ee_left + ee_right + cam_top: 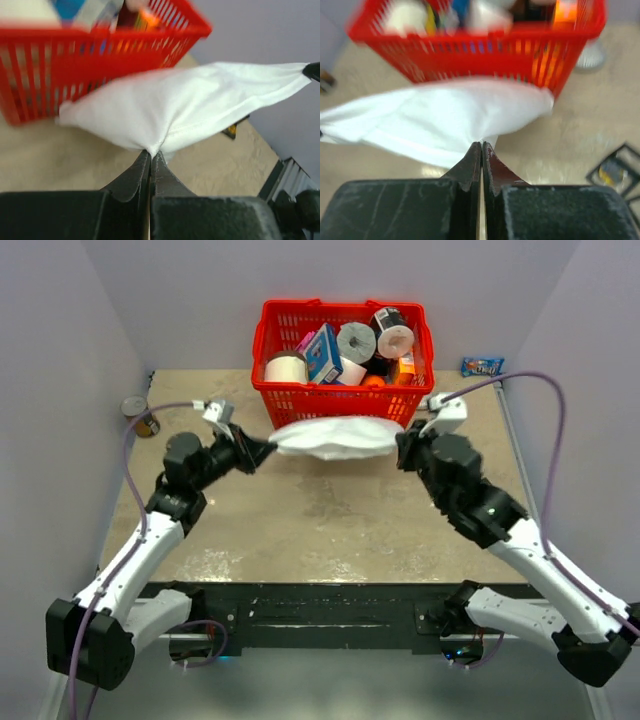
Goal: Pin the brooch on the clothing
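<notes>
Over the bare surface (320, 525), left hand (266, 450) and right hand (403, 447) each pinch shut on an end of the white T-shirt (335, 437), stretched just before the red basket (300, 400). A brooch shows. Spreading step, likely; next, lay it flat.

I hold the T-shirt (333, 437) bunched between my two grippers, up off the table (330, 520), pulled into a long bundle running left to right. My left gripper (266, 448) pinches one end and my right gripper (403, 448) the other, both clamped tight on the cloth. It is plain white, thin and softly folded, with a stitched hem showing near my left fingertips. It hangs just in front of the red basket (300, 400).
</notes>
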